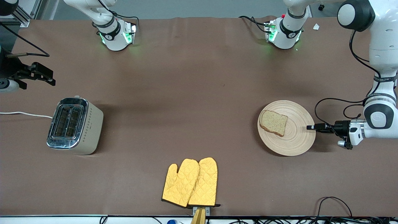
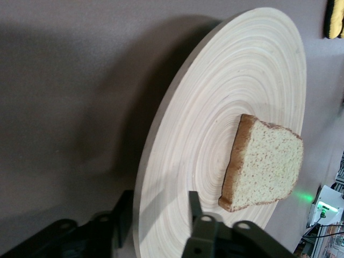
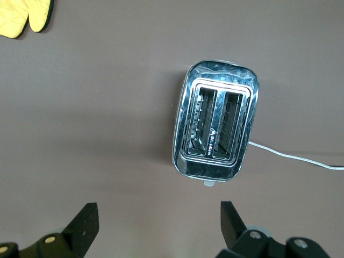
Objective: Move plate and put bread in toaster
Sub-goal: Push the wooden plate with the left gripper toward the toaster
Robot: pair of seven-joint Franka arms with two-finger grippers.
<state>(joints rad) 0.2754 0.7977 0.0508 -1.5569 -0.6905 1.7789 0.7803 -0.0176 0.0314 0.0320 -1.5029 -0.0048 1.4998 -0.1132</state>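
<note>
Right hand [image 1: 39,74]: up over the tabletop [image 1: 192,93] at the right arm's end, above bare surface just farther from the front camera than the toaster; fingers spread wide, nothing between them.
Toaster [image 1: 74,125]: upright on the tabletop toward the right arm's end, both slots showing no bread, white cord [image 1: 25,114] running off the table edge.
Oven mitts [image 1: 190,182]: two yellow quilted ones lying side by side, overlapping, at the tabletop edge nearest the front camera, about midway between the arms.
Bread [image 1: 273,122]: one slice lying flat on the plate, on the side toward the right arm's end.
Plate [image 1: 295,140]: on the tabletop toward the left arm's end, well apart from the toaster.
Left hand [image 1: 311,127]: low at the plate's rim, one finger [image 2: 198,207] over the top face and the other under the edge, closing on the rim but not yet pinching it.
</note>
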